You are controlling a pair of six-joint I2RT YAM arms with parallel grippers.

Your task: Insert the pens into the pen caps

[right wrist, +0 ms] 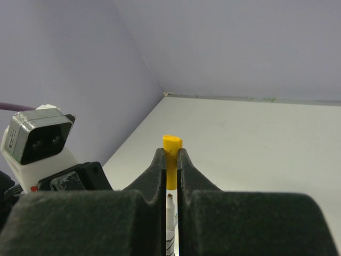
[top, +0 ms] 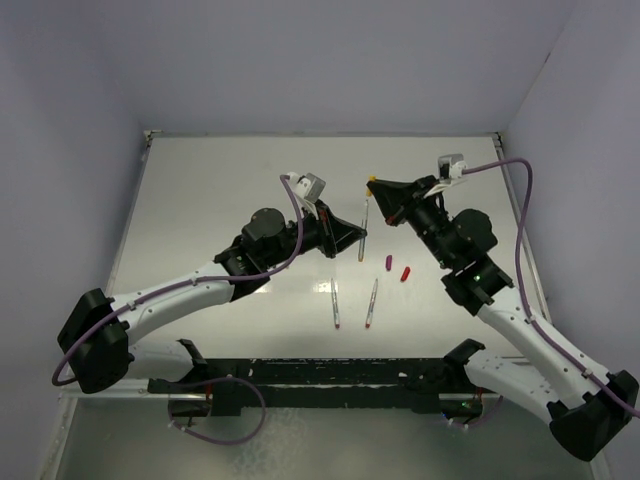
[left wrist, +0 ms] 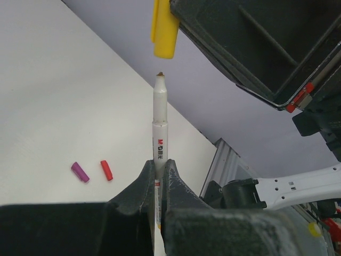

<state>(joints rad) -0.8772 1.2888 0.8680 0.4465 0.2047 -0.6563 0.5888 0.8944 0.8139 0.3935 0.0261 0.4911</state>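
Note:
My left gripper [left wrist: 159,162] is shut on a pale pen [left wrist: 159,128], which stands upright with its tip uncovered. A short way above that tip hangs the yellow pen cap [left wrist: 164,32], open end down and apart from the tip. My right gripper [right wrist: 170,152] is shut on this yellow cap [right wrist: 171,154], and the pen's tip [right wrist: 170,208] shows just under it between the fingers. From above, the left gripper [top: 358,237] and right gripper [top: 376,186] meet over mid-table, the held pen [top: 364,215] between them. A purple cap [top: 387,262] and a red cap [top: 405,272] lie loose.
Two more pens [top: 335,303] [top: 371,303] lie side by side on the table nearer the arm bases. The purple cap [left wrist: 80,172] and red cap [left wrist: 106,170] lie right of the held pen. The left wrist's camera housing [right wrist: 37,140] sits close to the right gripper.

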